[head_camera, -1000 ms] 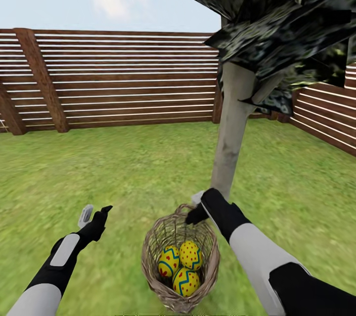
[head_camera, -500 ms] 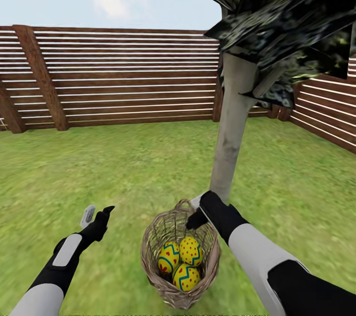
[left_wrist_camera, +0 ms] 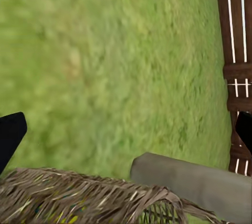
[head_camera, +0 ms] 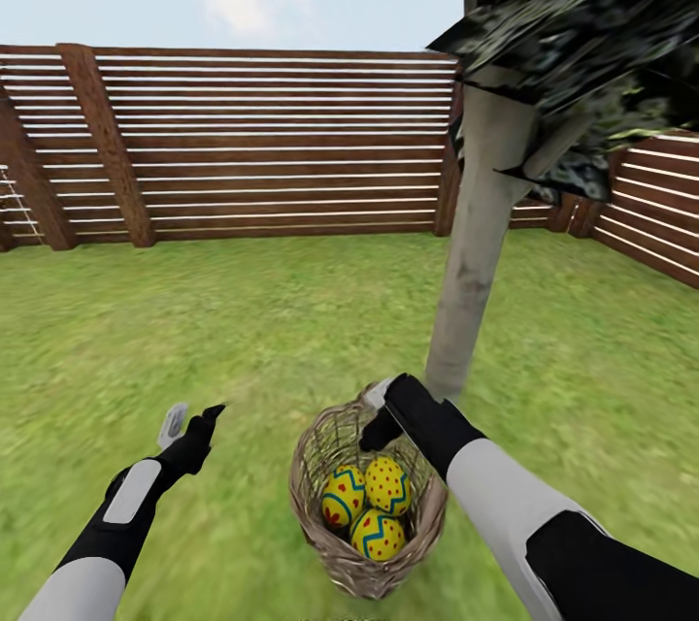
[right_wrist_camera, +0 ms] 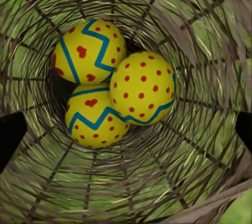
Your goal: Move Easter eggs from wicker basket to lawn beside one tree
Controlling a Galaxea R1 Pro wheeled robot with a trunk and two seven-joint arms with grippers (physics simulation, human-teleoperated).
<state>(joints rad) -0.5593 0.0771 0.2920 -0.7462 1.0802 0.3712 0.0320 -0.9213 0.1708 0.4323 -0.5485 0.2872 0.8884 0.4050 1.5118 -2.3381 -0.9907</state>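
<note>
The wicker basket stands on the lawn at the foot of the tree. Three yellow Easter eggs lie in it: one with hearts, one with red dots, and one nearest me. My right gripper hangs open over the basket's far rim. Its wrist view looks straight down at the eggs, with the right gripper spread wide and a dark fingertip at each side. My left gripper is open above the grass, left of the basket.
A brown slatted fence closes the garden at the back and on the right. The tree's dark foliage hangs overhead at the right. Its trunk also shows in the left wrist view beyond the basket rim. Grass stretches away to the left and ahead.
The whole picture has shifted a little rightwards, so the camera has turned. Both arms hold about the same pose, and the eggs still lie in the basket.
</note>
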